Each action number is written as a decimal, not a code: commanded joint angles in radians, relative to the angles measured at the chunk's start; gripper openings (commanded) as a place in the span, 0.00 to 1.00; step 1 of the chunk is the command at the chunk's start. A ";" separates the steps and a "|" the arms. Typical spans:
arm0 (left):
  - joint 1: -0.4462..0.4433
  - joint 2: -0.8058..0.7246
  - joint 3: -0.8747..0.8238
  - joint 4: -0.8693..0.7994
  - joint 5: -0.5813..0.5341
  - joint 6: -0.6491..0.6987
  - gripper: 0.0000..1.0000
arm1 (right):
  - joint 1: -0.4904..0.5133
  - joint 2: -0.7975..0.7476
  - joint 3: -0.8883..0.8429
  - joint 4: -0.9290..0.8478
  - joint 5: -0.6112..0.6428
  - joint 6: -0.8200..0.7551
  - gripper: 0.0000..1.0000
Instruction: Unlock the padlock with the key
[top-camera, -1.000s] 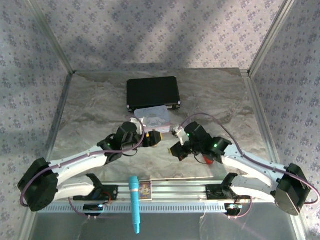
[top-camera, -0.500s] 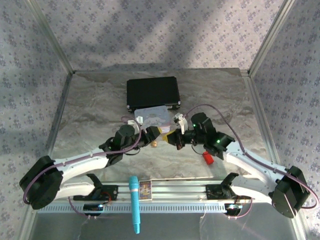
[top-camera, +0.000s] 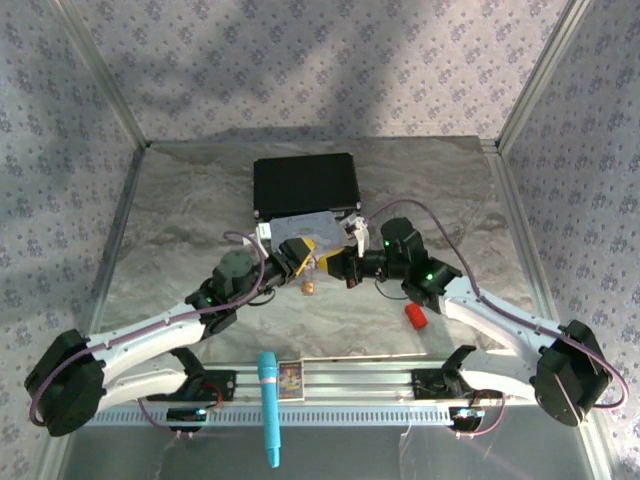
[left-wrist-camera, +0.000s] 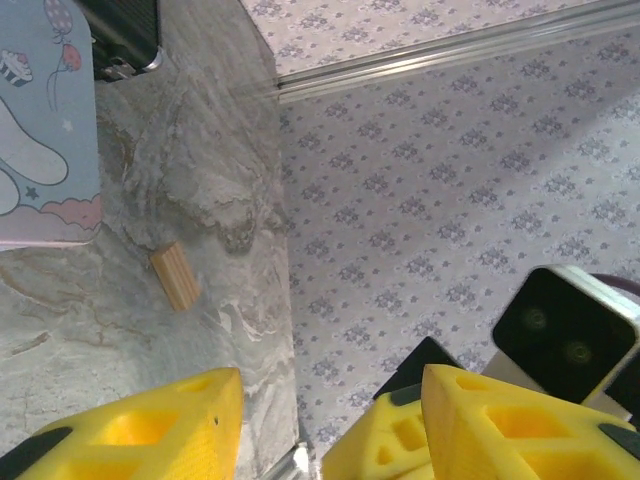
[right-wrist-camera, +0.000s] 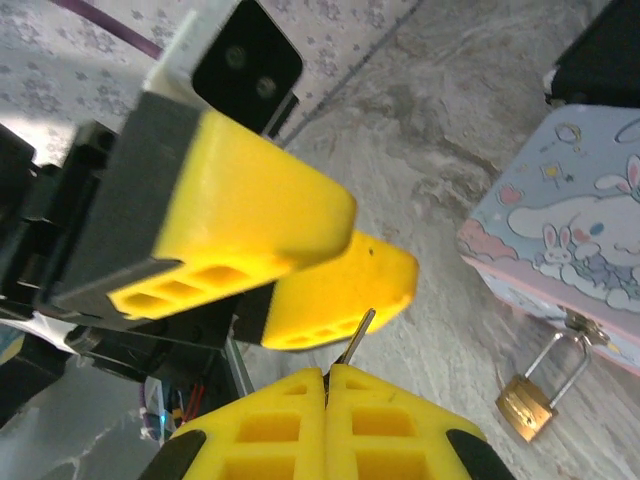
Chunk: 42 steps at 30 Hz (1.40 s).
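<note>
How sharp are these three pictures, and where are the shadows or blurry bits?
Top external: soft overall, broad shadows mottling the back wall. Left wrist: the wooden block is crisp, its own yellow fingers near the lens slightly soft. Right wrist: the padlock is fairly sharp, the key thin but readable.

One camera looks down from above onto the whole counter (top-camera: 180, 220); both wrist cameras sit low and close, facing each other — sharing the blue tin (right-wrist-camera: 560, 240).

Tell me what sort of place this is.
Probably a robot-testing booth, not a home: patterned backdrop walls on metal framing, a marble-look tabletop, and a left arm and right arm bolted to a rail.
</note>
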 joint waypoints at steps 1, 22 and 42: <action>-0.006 -0.002 -0.008 0.034 -0.014 -0.027 0.51 | -0.009 0.012 0.000 0.088 -0.028 0.041 0.00; -0.005 -0.003 -0.012 0.048 0.006 -0.028 0.00 | -0.014 0.080 0.033 0.093 -0.011 0.038 0.06; 0.079 -0.055 0.190 0.056 -0.030 0.340 0.00 | -0.108 0.153 0.057 0.651 0.014 0.509 0.70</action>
